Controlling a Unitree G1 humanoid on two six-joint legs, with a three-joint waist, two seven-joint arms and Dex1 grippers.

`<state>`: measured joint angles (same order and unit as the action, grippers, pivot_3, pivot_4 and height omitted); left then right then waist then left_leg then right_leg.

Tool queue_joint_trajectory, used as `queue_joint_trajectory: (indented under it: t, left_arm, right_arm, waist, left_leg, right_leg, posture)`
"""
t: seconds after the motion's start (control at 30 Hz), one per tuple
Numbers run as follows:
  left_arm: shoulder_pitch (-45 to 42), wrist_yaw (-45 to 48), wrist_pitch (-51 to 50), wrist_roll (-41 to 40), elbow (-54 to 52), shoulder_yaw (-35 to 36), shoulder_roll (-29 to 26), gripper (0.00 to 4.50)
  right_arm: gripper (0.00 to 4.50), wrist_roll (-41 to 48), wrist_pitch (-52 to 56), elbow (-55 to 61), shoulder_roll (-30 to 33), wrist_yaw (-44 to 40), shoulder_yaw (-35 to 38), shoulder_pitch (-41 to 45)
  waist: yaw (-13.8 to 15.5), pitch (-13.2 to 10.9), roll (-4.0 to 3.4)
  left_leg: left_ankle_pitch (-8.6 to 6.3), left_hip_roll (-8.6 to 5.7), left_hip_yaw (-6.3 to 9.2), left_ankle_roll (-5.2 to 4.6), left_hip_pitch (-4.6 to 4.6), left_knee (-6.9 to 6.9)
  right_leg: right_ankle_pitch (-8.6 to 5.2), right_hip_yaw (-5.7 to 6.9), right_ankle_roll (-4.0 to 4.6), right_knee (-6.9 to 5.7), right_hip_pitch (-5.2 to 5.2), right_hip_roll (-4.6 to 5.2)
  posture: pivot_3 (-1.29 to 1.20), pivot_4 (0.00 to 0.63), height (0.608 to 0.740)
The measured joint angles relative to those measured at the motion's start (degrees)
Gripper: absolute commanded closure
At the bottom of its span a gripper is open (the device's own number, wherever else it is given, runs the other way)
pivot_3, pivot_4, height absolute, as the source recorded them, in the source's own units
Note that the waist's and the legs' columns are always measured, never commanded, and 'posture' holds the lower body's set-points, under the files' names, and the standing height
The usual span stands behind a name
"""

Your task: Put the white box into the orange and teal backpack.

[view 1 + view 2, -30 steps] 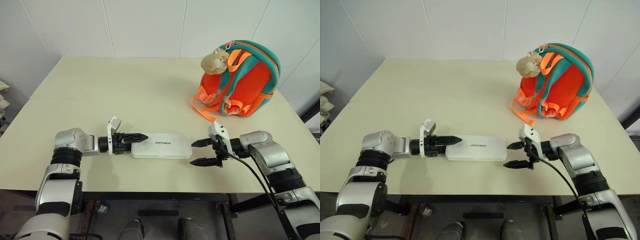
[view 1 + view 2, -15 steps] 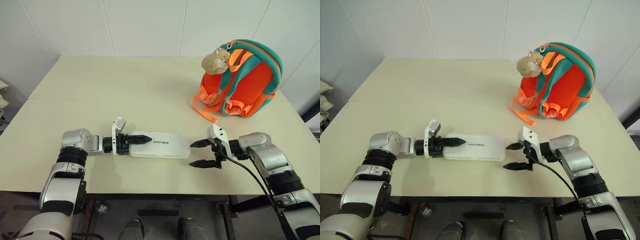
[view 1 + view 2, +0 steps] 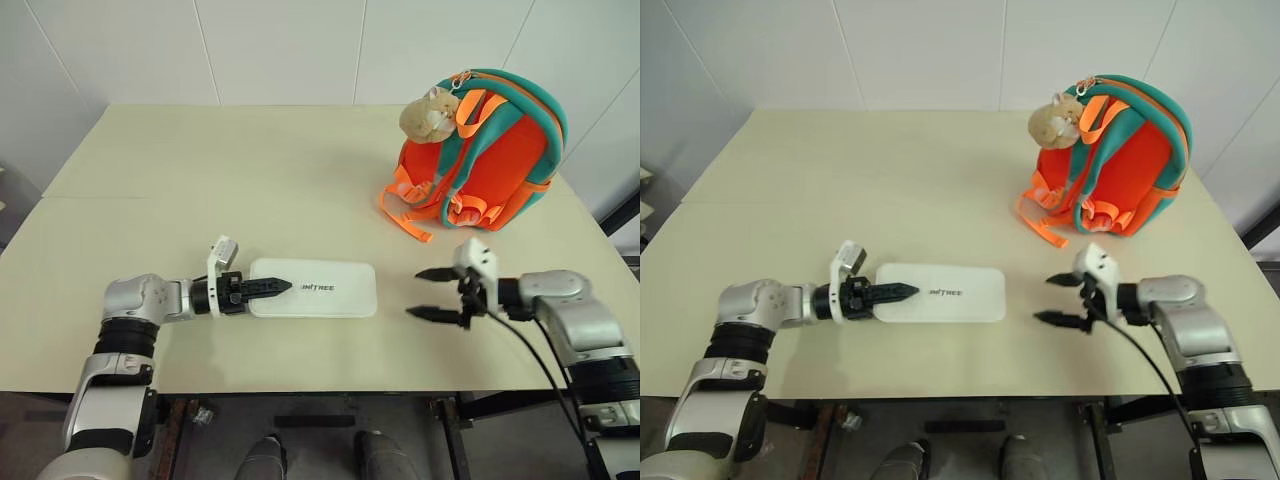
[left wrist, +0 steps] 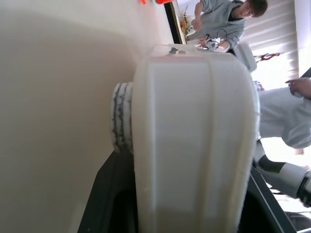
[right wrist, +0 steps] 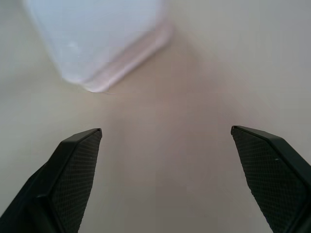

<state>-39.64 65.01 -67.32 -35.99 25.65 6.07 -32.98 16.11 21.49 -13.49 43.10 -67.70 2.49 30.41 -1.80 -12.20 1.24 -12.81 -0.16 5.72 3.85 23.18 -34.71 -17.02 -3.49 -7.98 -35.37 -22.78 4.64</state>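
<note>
The white box lies lengthwise near the table's front edge. My left gripper is shut on its left end, one black finger lying over its top; in the left wrist view the white box fills the gap between the fingers, seen end-on. My right gripper is open a short way off the box's right end, nothing between its fingers, with the box's corner ahead of it. The orange and teal backpack stands upright at the far right, a beige plush keychain hanging at its top.
Orange webbing straps trail from the backpack onto the beige table. A white tiled wall runs behind the table. People show in the background of the left wrist view.
My left gripper has shut on the box's left end. My right gripper has drawn away to the right from the box's right end, still open.
</note>
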Motion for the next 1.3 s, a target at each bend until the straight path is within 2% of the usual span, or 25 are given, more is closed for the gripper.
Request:
queue_joint_trajectory:
  t: [0.2,0.4,0.63,0.8,0.9,1.03,1.23,1.3]
  left_arm:
    - [4.58,0.55,4.71,-0.78,-8.73,3.95,-5.06,3.21]
    - [6.96,-0.54,4.85,-1.99,-13.55,5.1,-5.67,3.21]
    - [10.05,-2.81,4.71,-4.44,-18.32,6.51,-5.14,3.21]
    - [12.27,-5.05,4.94,-5.76,-19.29,9.84,-5.44,3.21]
    - [13.19,-6.15,5.5,-5.99,-19.34,11.05,-5.45,3.21]
    - [13.52,-7.65,5.85,-6.91,-20.73,12.34,-5.44,3.21]
    - [14.59,-9.17,7.05,-8.42,-21.08,15.02,-5.43,3.21]
    - [14.96,-9.37,7.71,-8.74,-21.07,15.84,-5.44,3.21]
  right_arm:
    - [0.0,-1.04,-2.86,-14.48,1.63,7.29,5.2,10.5]
    - [0.0,-4.5,-9.3,-28.73,-1.0,14.44,5.28,23.29]
    - [0.0,-7.78,-18.16,-48.71,-11.08,21.42,4.62,38.25]
    - [0.0,-9.59,-23.02,-56.03,-15.35,22.67,4.34,42.31]
    - [0.61,-11.1,-26.01,-58.71,-17.0,24.19,4.13,43.1]
    - [1.94,-12.02,-29.75,-59.66,-18.5,24.35,4.4,43.16]
    - [3.97,-8.61,-32.71,-59.67,-20.51,15.95,7.57,43.15]
    - [4.45,-6.74,-31.84,-58.36,-20.98,11.54,8.2,42.92]
  waist:
    - [-0.05,-0.02,-0.01]
    - [-0.13,-0.04,-0.01]
    - [-1.37,-0.07,0.0]
    - [-1.49,-0.07,0.0]
    - [-1.54,-0.07,0.0]
    - [-1.68,-0.07,0.0]
    - [-2.51,-0.07,0.0]
    - [-2.85,-0.07,0.0]
  left_leg:
    - [0.0,0.0,-0.06,0.0,-0.02,0.03]
    - [0.01,0.03,-0.05,0.01,-0.02,0.19]
    - [0.21,0.06,-0.1,0.35,0.03,0.5]
    - [0.35,0.07,-0.11,0.57,0.14,0.7]
    - [0.37,0.07,-0.13,0.58,0.15,0.7]
    - [0.41,0.07,-0.12,0.58,0.11,0.69]
    - [0.44,0.08,-0.1,0.52,0.06,0.67]
    - [0.45,0.08,-0.1,0.51,0.06,0.66]
  right_leg:
    - [-0.03,-0.02,0.05,0.0,0.0,0.01]
    - [-0.07,0.0,0.12,0.03,-0.05,-0.01]
    - [-0.1,-0.07,0.17,-0.08,-0.36,-0.02]
    - [-0.15,-0.08,0.24,-0.28,-0.65,-0.04]
    - [-0.16,-0.09,0.24,-0.29,-0.66,-0.04]
    - [-0.16,-0.1,0.24,-0.38,-0.66,-0.04]
    - [-0.16,-0.11,0.25,-0.59,-0.69,-0.08]
    - [-0.16,-0.11,0.24,-0.61,-0.7,-0.08]
  posture:
    - [0.0,0.15,0.74]
    - [0.0,0.15,0.74]
    - [0.0,0.15,0.74]
    - [0.0,0.15,0.74]
    - [0.0,0.15,0.74]
    - [0.0,0.15,0.74]
    - [0.0,0.15,0.74]
    - [0.0,0.15,0.74]
